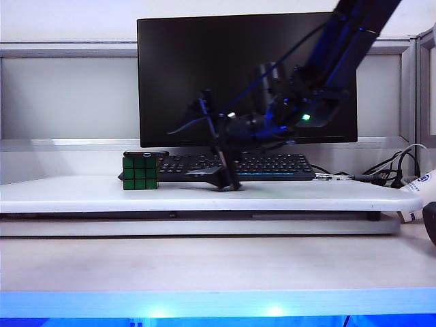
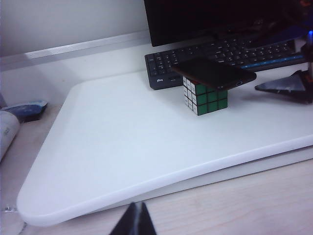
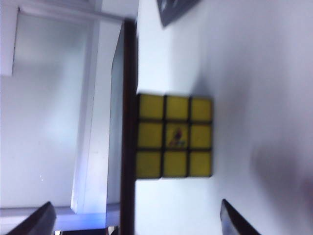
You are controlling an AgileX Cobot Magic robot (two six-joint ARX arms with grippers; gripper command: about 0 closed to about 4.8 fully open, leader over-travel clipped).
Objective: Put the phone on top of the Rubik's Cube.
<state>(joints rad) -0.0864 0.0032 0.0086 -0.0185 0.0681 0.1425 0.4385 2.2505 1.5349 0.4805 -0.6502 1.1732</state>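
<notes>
While the phone (image 2: 213,73) lies flat on top of the Rubik's Cube (image 2: 206,97), overhanging its edges, the cube stands on the white board (image 2: 122,142) just in front of the black keyboard (image 2: 220,54). Behind the keyboard rises a dark monitor (image 1: 204,75). The right gripper (image 1: 221,178) hangs just beside the cube, apart from it, with its fingers spread wide and nothing between them. The left gripper (image 2: 133,221) sits well back near the board's front edge, its fingertips pressed together, empty.
</notes>
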